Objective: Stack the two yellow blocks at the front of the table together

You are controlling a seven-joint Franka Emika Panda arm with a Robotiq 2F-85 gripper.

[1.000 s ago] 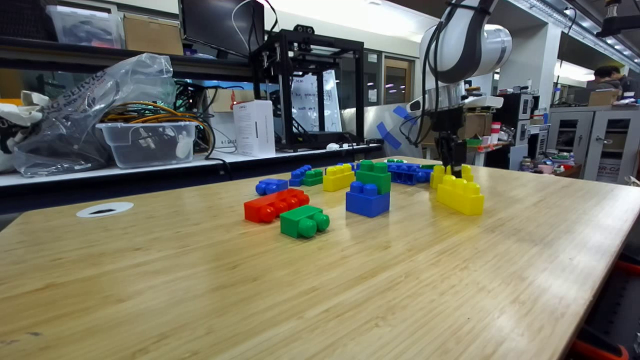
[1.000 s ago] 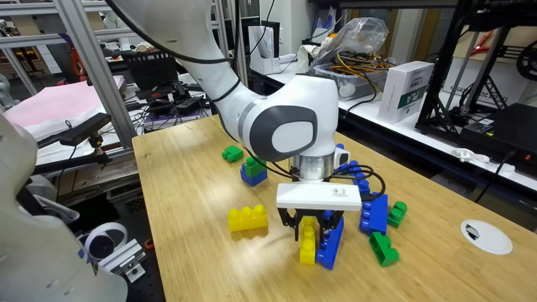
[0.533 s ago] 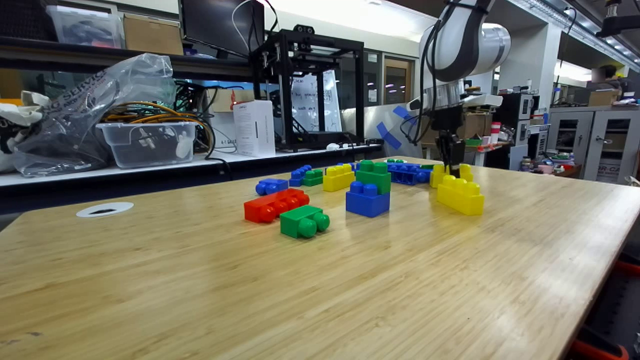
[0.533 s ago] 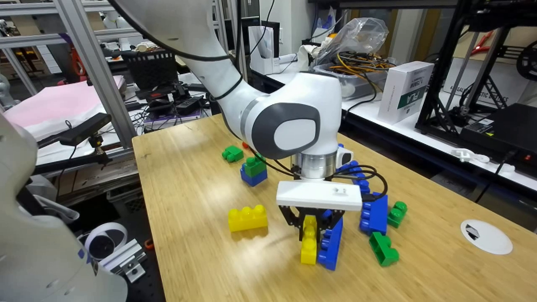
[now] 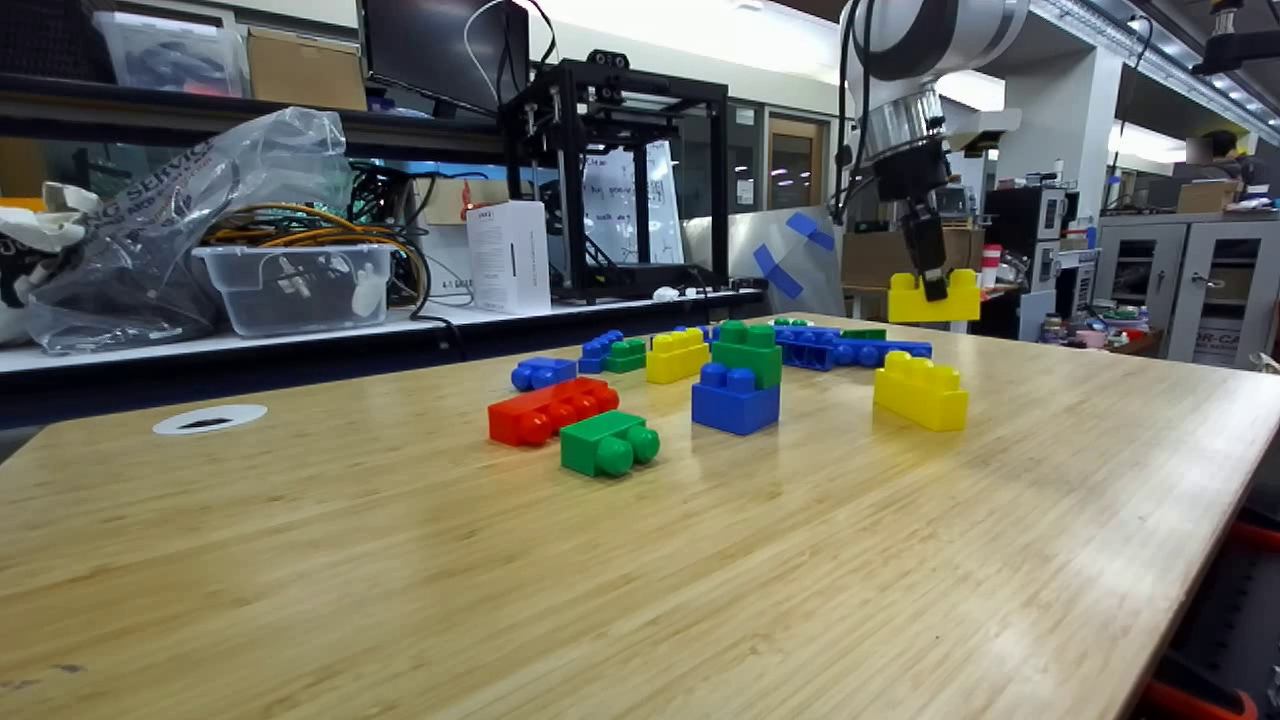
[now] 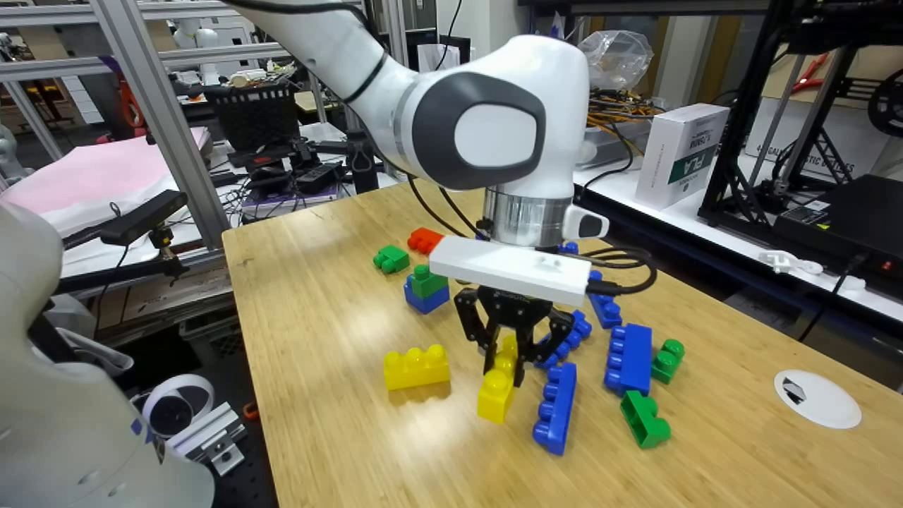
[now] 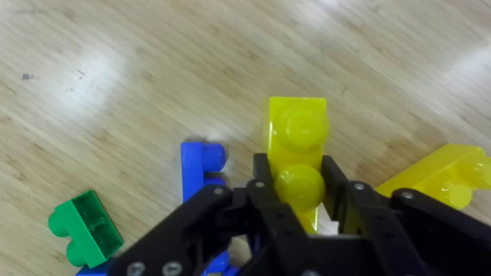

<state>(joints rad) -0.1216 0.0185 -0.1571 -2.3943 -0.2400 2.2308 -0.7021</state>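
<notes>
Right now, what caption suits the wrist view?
Jaws hold one yellow block over the table, where a second yellow block and blue brick rest.

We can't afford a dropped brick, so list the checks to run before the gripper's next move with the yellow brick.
1. Gripper closed on the held yellow brick: ok.
2. Held brick off the table: ok, it hangs clear.
3. Target yellow brick studs up, nothing on top: ok.
4. Held brick directly above the target: not ok, off to one side.
5. Both bricks pointing the same way: not ok, set at an angle.
6. Held brick's underside unobstructed: cannot tell, hidden.
</notes>
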